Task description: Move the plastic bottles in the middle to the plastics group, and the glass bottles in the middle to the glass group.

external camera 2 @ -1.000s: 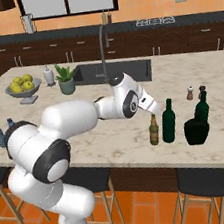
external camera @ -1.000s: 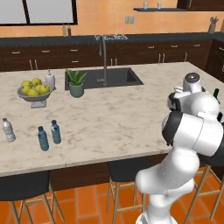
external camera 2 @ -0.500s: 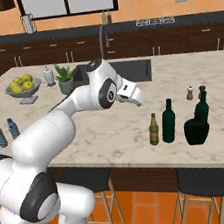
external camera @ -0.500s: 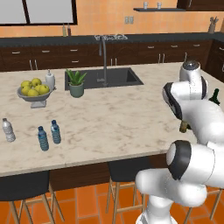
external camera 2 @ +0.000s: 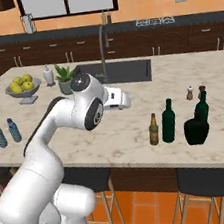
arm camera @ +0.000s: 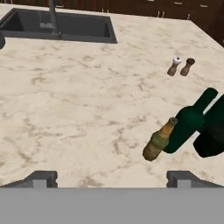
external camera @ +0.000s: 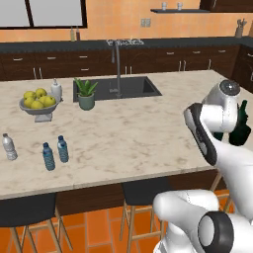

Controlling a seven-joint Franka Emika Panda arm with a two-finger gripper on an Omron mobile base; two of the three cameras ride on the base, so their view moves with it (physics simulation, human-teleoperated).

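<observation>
Brown amber bottle (arm camera: 160, 139) and slim green wine bottle (arm camera: 187, 122) stand close together on the counter (arm camera: 87, 100), ahead and right of the spread, empty hand (arm camera: 111, 177), apparently parked beside the glass group.

Amber bottle (external camera 2: 154, 129) and slim green bottle (external camera 2: 168, 121) stand upright, side by side, just left of the squat green bottle (external camera 2: 196, 130) and tall-necked one (external camera 2: 201, 105). Far left: two blue bottles (external camera: 55, 152), clear bottle (external camera: 9, 147) nearby.
</observation>
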